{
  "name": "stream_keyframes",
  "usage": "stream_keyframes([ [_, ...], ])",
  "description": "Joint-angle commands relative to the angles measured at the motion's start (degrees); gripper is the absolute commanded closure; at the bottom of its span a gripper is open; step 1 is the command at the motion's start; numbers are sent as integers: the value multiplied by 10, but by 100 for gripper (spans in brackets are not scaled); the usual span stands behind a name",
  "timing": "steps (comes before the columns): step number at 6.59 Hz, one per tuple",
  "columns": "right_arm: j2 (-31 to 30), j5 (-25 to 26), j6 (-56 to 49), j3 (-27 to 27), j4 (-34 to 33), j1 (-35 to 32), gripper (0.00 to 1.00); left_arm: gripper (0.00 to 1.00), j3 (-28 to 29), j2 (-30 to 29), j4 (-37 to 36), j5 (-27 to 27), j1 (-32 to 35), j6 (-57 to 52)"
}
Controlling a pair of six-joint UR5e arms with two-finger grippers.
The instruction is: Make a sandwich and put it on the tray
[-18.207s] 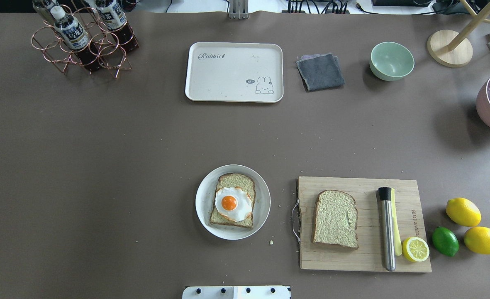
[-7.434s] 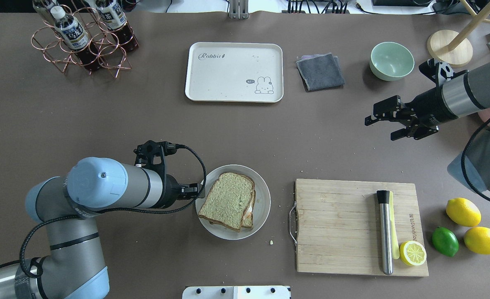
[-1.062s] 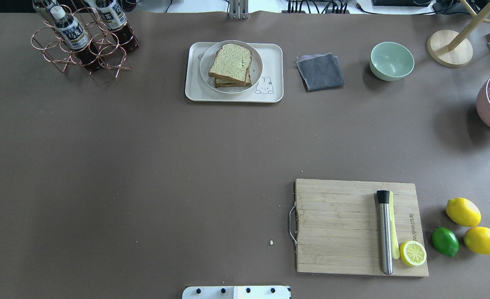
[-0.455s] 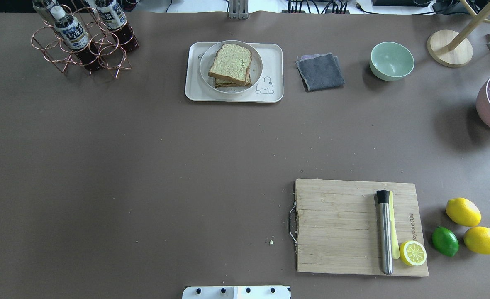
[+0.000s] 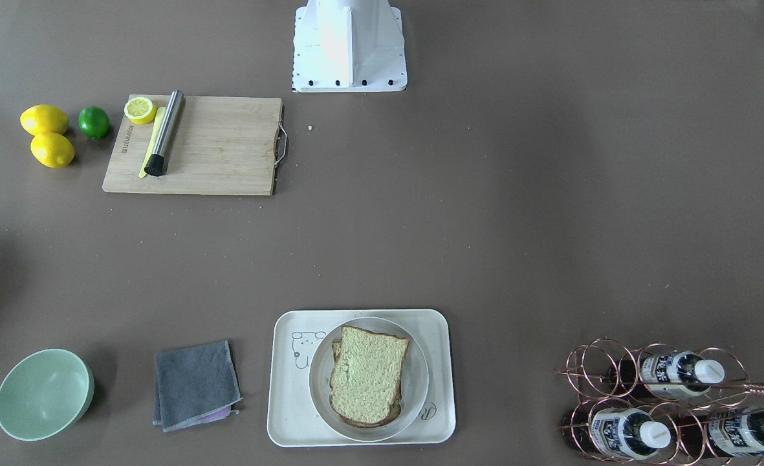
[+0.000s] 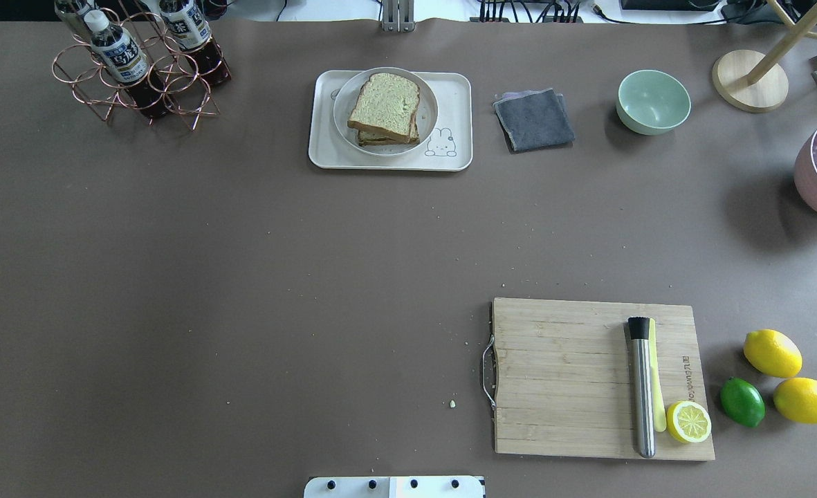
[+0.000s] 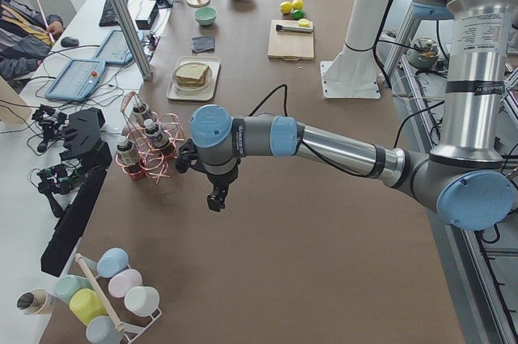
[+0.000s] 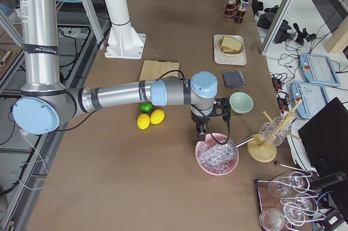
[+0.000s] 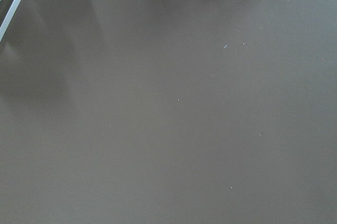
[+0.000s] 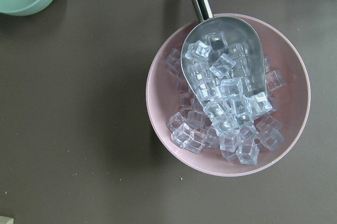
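The sandwich [image 6: 384, 105], two speckled slices stacked, lies on a round white plate [image 6: 430, 104] that stands on the cream tray [image 6: 458, 149] at the table's far middle. It also shows in the front view [image 5: 369, 374]. The egg is hidden between the slices. My left gripper [image 7: 217, 198] shows only in the exterior left view, over bare table near the bottle rack. My right gripper [image 8: 200, 131] shows only in the exterior right view, over the pink ice bowl. I cannot tell whether either is open or shut.
A wooden cutting board [image 6: 567, 373] with a steel muddler [image 6: 642, 387] and a lemon half is near right, with lemons and a lime beside it. A grey cloth [image 6: 534, 119], a green bowl [image 6: 652, 101], a bottle rack [image 6: 138, 66] and a pink ice bowl [image 10: 155, 84] line the far side.
The second slice went from the board onto the egg, and the plate with the sandwich moved to the tray. Both arms left the overhead view. Nothing on the table moved in the last second.
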State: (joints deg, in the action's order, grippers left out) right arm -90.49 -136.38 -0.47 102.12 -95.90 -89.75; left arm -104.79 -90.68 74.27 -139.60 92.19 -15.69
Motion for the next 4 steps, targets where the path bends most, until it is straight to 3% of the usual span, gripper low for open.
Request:
stream_keyframes([
  [1, 3, 6, -1, 3, 3, 12, 0, 2, -13, 13, 30, -1, -2, 47],
  [4, 4, -1, 3, -2, 4, 12, 0, 2, -4, 23, 49, -6, -1, 48],
])
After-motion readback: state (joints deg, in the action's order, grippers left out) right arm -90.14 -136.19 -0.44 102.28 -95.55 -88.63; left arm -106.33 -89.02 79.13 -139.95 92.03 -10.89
